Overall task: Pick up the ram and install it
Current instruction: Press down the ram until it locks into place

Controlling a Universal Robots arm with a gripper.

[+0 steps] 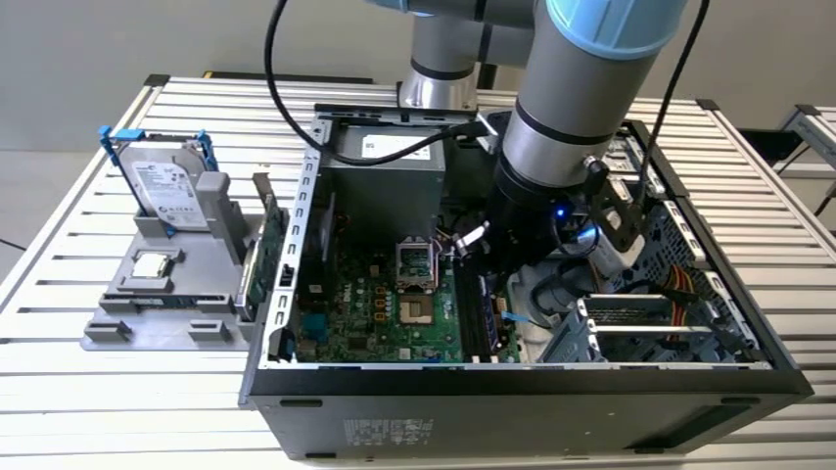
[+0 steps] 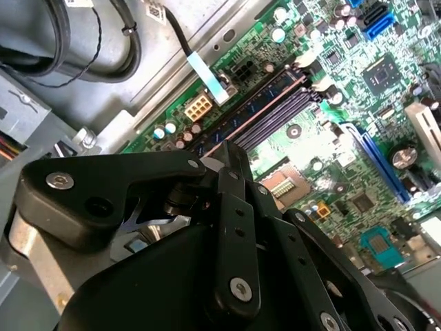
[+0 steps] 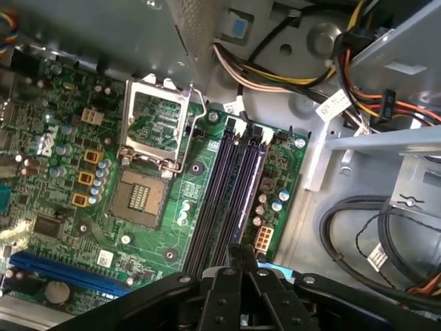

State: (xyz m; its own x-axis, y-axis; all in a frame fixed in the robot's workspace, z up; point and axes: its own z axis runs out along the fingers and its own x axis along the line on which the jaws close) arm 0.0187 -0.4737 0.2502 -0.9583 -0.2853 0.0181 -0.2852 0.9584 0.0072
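The tool [image 1: 488, 277] is seen lowered inside the open computer case [image 1: 392, 377], which stands on the slatted metal counter [image 1: 78, 392]. In both wrist views its black fingers [image 3: 239, 254] are drawn close together at the tips, and nothing is seen gripped between them. The tool [image 2: 231, 155] is held just above the parallel memory slots [image 3: 231, 186] on the green motherboard [image 3: 83, 221]. Whether the tips touch the slots cannot be told. Beside the slots, the processor socket [image 3: 155, 127] is shown with its metal frame lifted.

In the exterior view, a thin green board is seen set on edge at the grey holder [image 1: 157, 313], just outside the case wall on the exterior view's left and well apart from the tool; the ram stands in a memory slot below the tool. On the same holder, near the counter's far edge, a silver hard drive [image 1: 167, 191] with a blue handle is stood upright. A small square silver chip [image 1: 153, 264] is laid flat in front of the drive.
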